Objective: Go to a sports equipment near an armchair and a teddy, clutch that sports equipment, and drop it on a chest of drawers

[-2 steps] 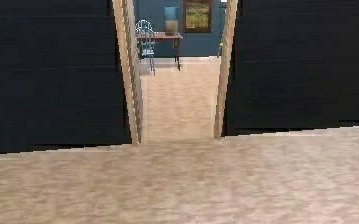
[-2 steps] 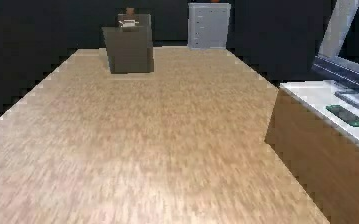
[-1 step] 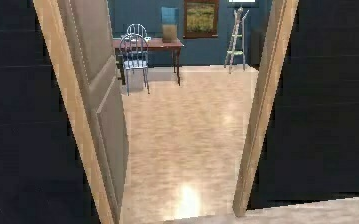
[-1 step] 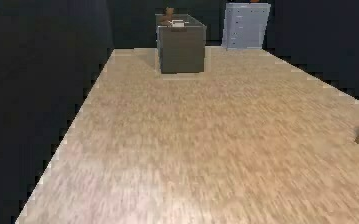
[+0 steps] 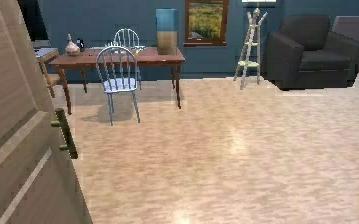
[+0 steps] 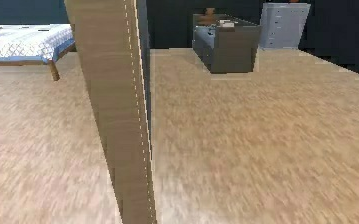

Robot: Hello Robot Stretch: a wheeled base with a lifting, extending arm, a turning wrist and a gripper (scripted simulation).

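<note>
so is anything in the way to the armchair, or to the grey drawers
Bare wood floor runs to the armchair; the table stands off to the forward view's left. Toward the grey drawers, a door stands edge-on close by, with bare floor right of it.

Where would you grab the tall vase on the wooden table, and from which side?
Probably around its middle: the tall vase is an upright, straight-sided cylinder, so a level grip on the body should seat well. Come from the end of the table at the forward view's right, where it stands near the edge; the metal chair blocks the near side farther left.
</note>
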